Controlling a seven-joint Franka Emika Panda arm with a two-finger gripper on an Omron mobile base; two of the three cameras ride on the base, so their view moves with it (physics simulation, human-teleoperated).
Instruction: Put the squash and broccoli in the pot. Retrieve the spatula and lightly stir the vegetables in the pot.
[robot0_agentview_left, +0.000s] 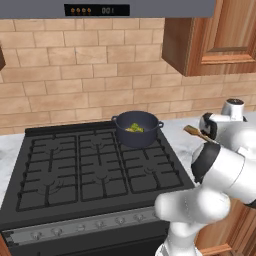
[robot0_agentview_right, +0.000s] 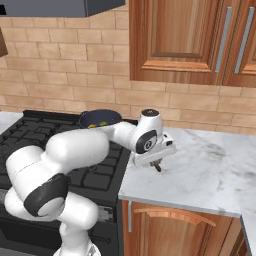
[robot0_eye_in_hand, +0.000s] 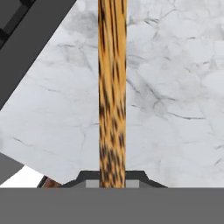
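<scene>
Marble tabletop spreads right of the black stove, and on the stove's back right burner sits the blue-grey pot, vegetables yellow and green inside it. Over the tabletop, just beside the stove, the end effector is clamped on the wooden spatula, lifted above the marble and running straight up the hand view.
</scene>
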